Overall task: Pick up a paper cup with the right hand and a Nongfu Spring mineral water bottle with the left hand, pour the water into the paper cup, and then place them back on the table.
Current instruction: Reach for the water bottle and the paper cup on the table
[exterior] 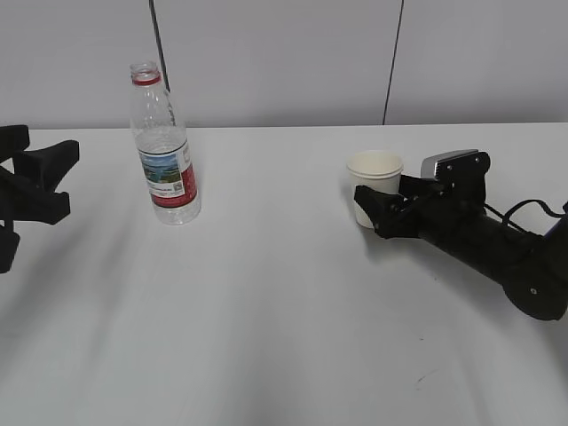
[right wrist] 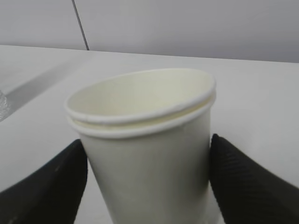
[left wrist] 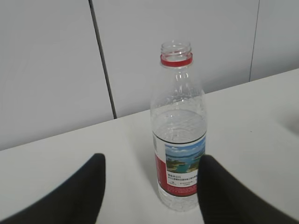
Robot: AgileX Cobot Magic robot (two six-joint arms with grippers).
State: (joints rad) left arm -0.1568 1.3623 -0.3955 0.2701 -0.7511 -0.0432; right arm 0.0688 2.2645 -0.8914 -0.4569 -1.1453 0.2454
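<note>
White worktop (exterior: 284,311) scene: right gripper (right wrist: 149,186) spread around the paper cup (exterior: 374,182), needs closing; left gripper (left wrist: 149,186) spread, bottle (exterior: 163,146) ahead.

paper cup (right wrist: 149,154) base cut off below, left hand (exterior: 31,191) cropped at frame edge, label text unreadable

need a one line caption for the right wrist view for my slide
Right end effector open around the paper cup, a finger on each side, the cup upright on the white table.
</note>
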